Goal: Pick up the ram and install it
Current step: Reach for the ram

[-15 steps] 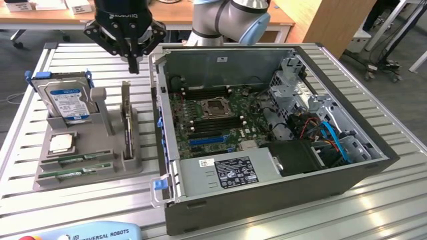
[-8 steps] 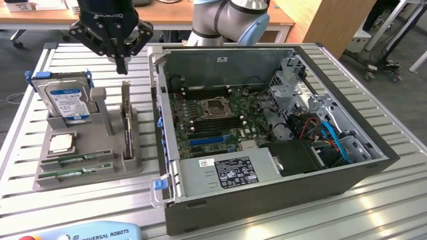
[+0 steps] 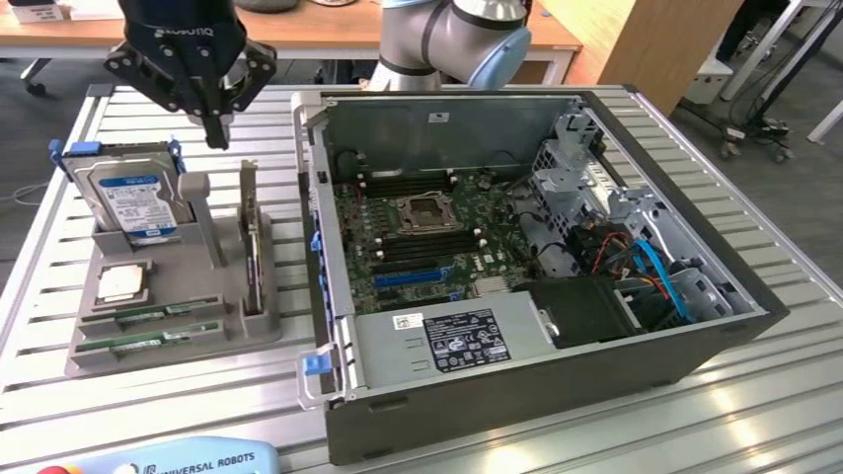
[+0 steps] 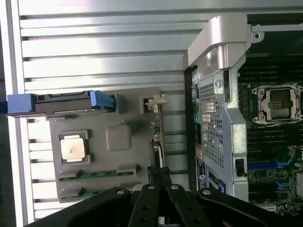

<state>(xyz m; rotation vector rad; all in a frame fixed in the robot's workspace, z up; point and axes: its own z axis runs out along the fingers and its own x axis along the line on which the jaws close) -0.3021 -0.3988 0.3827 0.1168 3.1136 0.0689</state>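
The job has hardly begun, judging by how things lie. At the near edge of the worktop [image 3: 39, 395] a pendant [image 3: 172, 459] marked Universal Robots pokes into the exterior view. Just beyond it, toward the worktop's edge on the exterior view's left, stands a grey parts holder [image 3: 197, 291].

The ram [image 3: 148, 319] stands on its long edge in a slot at the holder's near end. A second green stick [image 3: 129, 344] sits in the slot just beside it. Neither has been lifted. Farther along the holder come the square silver CPU chip [image 3: 121, 283], then the hard drive [image 3: 132, 202] standing upright. An upright card [image 3: 251, 237] stands along the side nearest the computer case [image 3: 527, 395].

The end effector [image 3: 215, 138] hangs above the holder's far part, fingers pinched together and gripping nothing. In the wrist view its tips point down by the upright card, well apart from the ram [image 4: 99, 174].

The open case fills the middle of the worktop and the exterior view's right. On its motherboard [image 3: 455, 267], the long memory slots [image 3: 395, 184] on either side of the CPU socket [image 3: 424, 209] look empty, though I cannot be sure. So the pick-up is not yet done, and neither is the seating.
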